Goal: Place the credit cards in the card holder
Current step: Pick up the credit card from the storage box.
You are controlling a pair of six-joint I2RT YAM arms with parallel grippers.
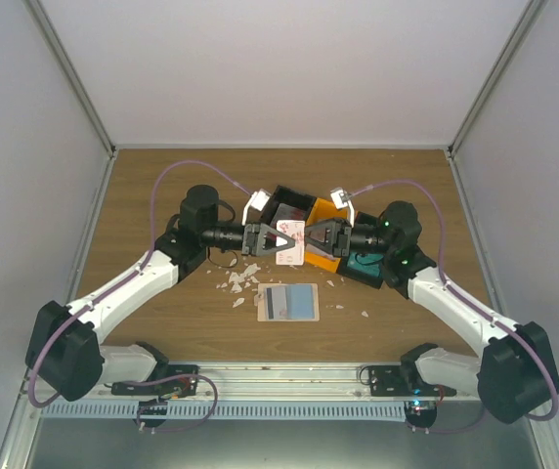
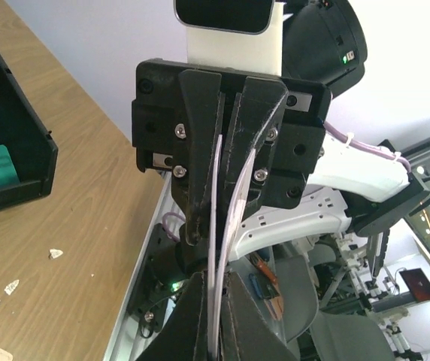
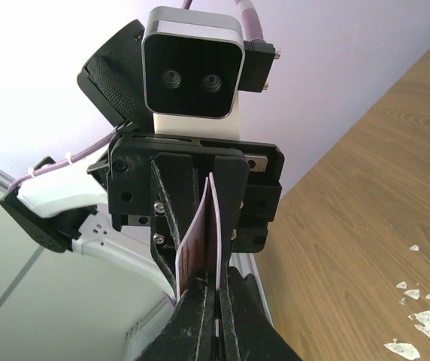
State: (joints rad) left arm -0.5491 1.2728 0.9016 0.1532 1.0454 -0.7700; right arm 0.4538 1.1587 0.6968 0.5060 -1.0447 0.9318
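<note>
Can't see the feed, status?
Left fingers, right fingers shut on red-marked card, midair. Card holder flat on table. Scraps nearby, nothing blocking.

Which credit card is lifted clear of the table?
The white card with red print, pinched between the left fingers and right fingers; the card holder lies flat on the table.

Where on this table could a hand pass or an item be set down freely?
Bare table: the far strip behind the black bin, and the near patch between the card holder and the right arm. Crowded: the middle, where left claw and right claw pinch the white card near scraps.
</note>
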